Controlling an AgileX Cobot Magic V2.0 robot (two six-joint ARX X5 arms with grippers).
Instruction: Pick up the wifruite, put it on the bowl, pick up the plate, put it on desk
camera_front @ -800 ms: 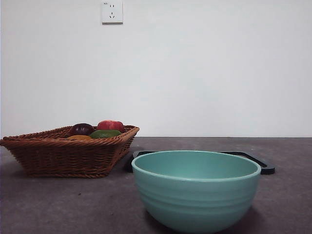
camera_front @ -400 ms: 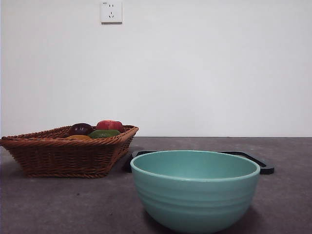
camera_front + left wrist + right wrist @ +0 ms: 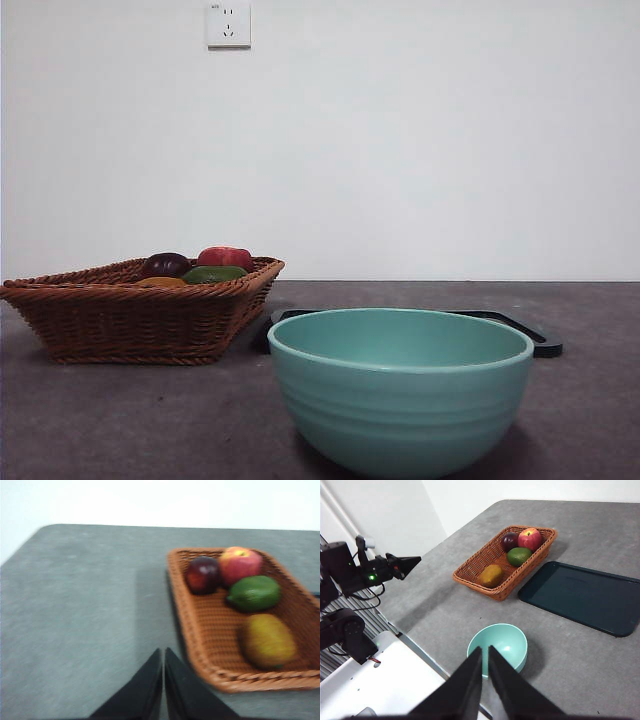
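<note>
The wifruite (image 3: 267,640), orange-brown, lies in the near end of a brown wicker basket (image 3: 200,640); only its top (image 3: 163,282) peeks over the rim in the front view. The mint-green bowl (image 3: 400,400) stands empty at the front of the desk (image 3: 150,420). A dark flat plate (image 3: 582,597) lies behind it, beside the basket. My left gripper (image 3: 163,652) hovers shut above the desk just beside the basket's near corner, holding nothing. My right gripper (image 3: 485,650) hangs shut high above the bowl (image 3: 497,645), also holding nothing.
The basket (image 3: 505,562) also holds a dark purple fruit (image 3: 202,575), a red-yellow apple (image 3: 240,565) and a green fruit (image 3: 255,592). The left arm (image 3: 370,572) reaches in from the table's side. A wall socket (image 3: 229,24) sits high on the white wall.
</note>
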